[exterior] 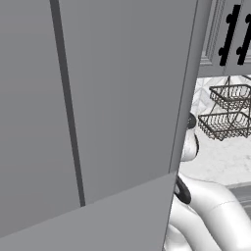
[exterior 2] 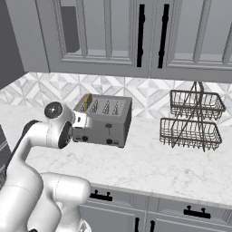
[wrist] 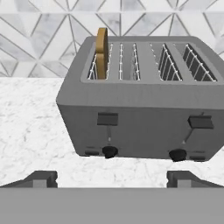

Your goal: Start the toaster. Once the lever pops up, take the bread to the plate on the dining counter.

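The toaster (wrist: 140,109) is a grey four-slot box on the marble wall counter, also seen in the right base view (exterior 2: 106,120). The bread (wrist: 102,52) is a tan slice standing upright in the leftmost slot, its top sticking out (exterior 2: 87,101). Below that slot, the lever (wrist: 107,119) sits high on the toaster's front face, with a second one (wrist: 201,122) to the right. My gripper (wrist: 112,179) is open, level with the toaster's upper part and a short way in front of it, touching nothing. The plate and the dining counter are out of view.
A two-tier wire basket (exterior 2: 192,118) stands on the counter (exterior 2: 149,165) right of the toaster. Wall cabinets (exterior 2: 136,36) hang above. A tall grey panel (exterior: 98,122) rises close on the left. Drawer fronts (exterior 2: 181,213) run below the counter edge.
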